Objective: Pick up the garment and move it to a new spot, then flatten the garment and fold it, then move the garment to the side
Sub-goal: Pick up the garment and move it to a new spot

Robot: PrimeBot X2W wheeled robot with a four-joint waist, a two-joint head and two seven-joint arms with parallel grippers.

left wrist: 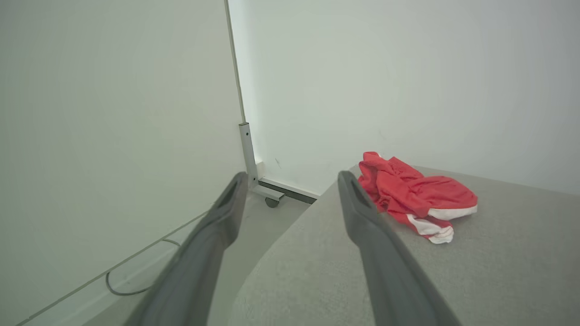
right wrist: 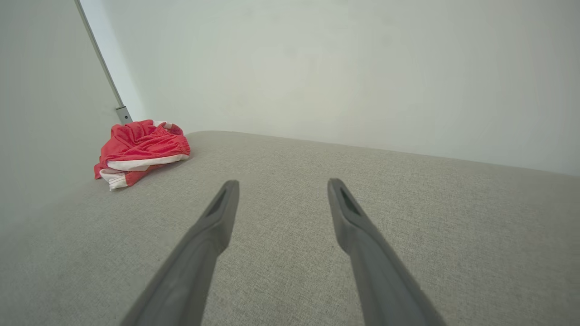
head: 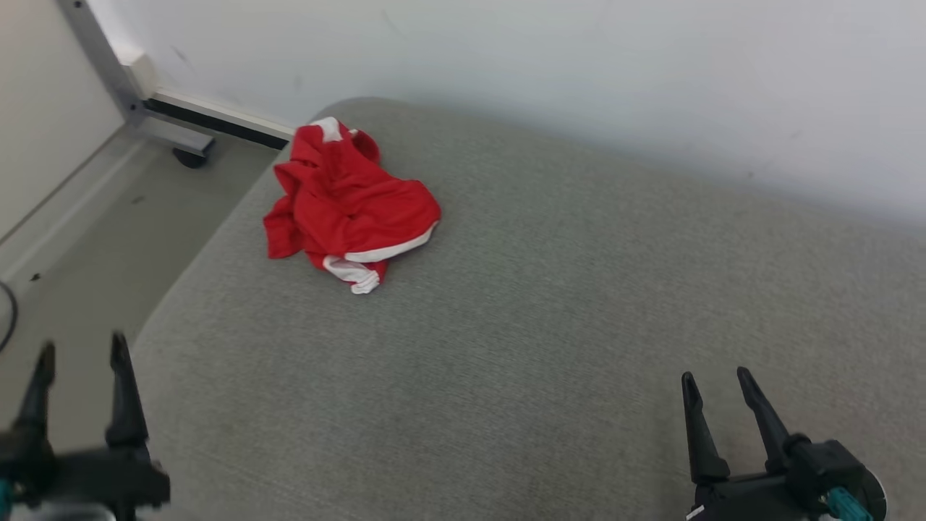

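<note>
Red garment (head: 351, 206) with white trim is lying crumpled in a loose heap, folds bunching over each other, and a white-edged hem is sticking out on the near side. A gathered band is showing in the right wrist view. It is sitting on the gray fabric surface (head: 550, 318), at the far left corner, close to the rounded edge and near the wall (head: 579, 65).

Left gripper (head: 82, 342) is hanging at lower left of the head view, off the surface's left edge over the floor (head: 94, 239), slightly blurred, jaws standing wide with nothing between them. Right gripper (head: 714, 373) is hovering over the near right part of the surface, jaws also gaping wide and empty. Both are pointing toward the wall, well apart from the garment.
</note>
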